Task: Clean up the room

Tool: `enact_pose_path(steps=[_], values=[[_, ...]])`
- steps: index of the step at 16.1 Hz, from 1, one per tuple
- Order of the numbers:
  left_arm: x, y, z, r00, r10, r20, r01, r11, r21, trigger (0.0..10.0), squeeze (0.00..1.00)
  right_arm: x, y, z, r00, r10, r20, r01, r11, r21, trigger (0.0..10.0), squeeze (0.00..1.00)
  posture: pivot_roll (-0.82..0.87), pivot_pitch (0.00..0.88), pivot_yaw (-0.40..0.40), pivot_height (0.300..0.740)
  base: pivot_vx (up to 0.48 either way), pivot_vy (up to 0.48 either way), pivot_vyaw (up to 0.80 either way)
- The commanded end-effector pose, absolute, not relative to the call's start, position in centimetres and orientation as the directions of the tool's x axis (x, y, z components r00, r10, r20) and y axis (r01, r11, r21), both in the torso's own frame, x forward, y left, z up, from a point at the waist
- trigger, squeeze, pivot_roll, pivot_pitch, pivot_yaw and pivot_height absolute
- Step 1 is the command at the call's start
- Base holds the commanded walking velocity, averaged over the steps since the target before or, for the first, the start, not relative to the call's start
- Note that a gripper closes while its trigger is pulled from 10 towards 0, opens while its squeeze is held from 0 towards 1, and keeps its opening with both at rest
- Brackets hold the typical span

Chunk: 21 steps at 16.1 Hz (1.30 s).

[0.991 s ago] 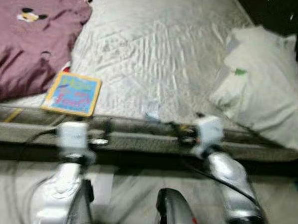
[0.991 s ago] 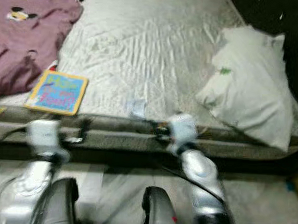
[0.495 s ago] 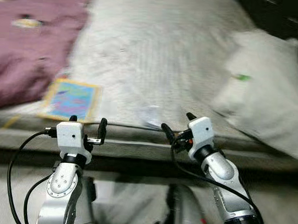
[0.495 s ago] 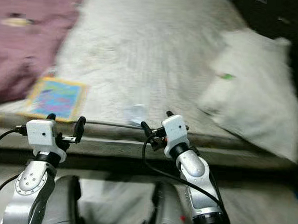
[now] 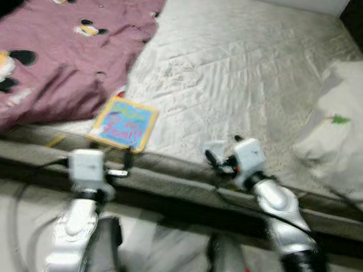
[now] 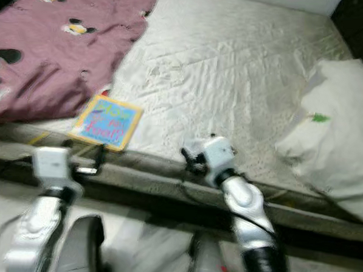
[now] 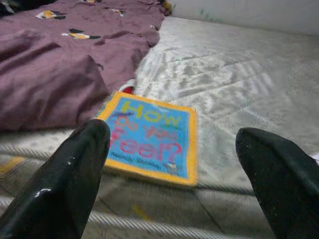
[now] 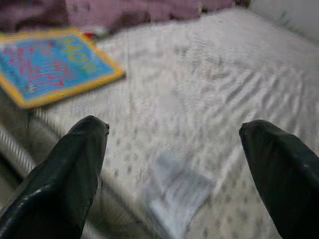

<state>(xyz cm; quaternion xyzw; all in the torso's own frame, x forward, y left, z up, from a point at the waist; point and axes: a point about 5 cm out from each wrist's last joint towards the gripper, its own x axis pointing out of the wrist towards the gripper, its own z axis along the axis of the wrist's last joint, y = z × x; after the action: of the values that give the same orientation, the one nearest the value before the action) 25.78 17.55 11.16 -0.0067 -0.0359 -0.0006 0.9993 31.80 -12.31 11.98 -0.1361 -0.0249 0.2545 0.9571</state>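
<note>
Book [image 7: 149, 142] lies at the bed [image 5: 246, 66] front edge beside the blanket [image 5: 52, 56]. Left gripper [image 7: 169, 179] and right gripper [image 8: 169, 174] both gape wide, empty. Risk: a low approach could push the book off.

You can read "How Do You Feel?" on the blue, yellow-bordered book [image 7: 149, 142]; its smaller line beneath stays illegible.
</note>
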Motion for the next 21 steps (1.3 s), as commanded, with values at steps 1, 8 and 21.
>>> enact_pose_path(steps=[1,8,21], values=[[25.8,16.5,11.3,0.997,-0.036,0.075,0.038,0.999,-0.028,10.0,0.00,31.6,-13.7,11.2,0.882,0.467,-0.056,-0.462,0.838,-0.291,10.0,0.00,-0.02,0.158,-0.105,0.538,0.266,0.000,0.00],[25.9,16.5,11.3,0.997,-0.017,0.071,0.020,0.999,-0.039,10.0,0.00,32.4,-14.3,10.7,0.872,0.477,-0.108,-0.482,0.801,-0.355,10.0,0.00,-0.01,0.161,-0.104,0.538,0.000,0.000,0.00],[22.7,16.8,12.5,0.996,0.081,0.039,-0.080,0.996,-0.024,10.0,0.00,35.9,-11.4,9.9,0.891,0.364,-0.272,-0.434,0.859,-0.271,10.0,0.00,0.04,0.291,-0.171,0.538,0.000,0.000,0.18]])
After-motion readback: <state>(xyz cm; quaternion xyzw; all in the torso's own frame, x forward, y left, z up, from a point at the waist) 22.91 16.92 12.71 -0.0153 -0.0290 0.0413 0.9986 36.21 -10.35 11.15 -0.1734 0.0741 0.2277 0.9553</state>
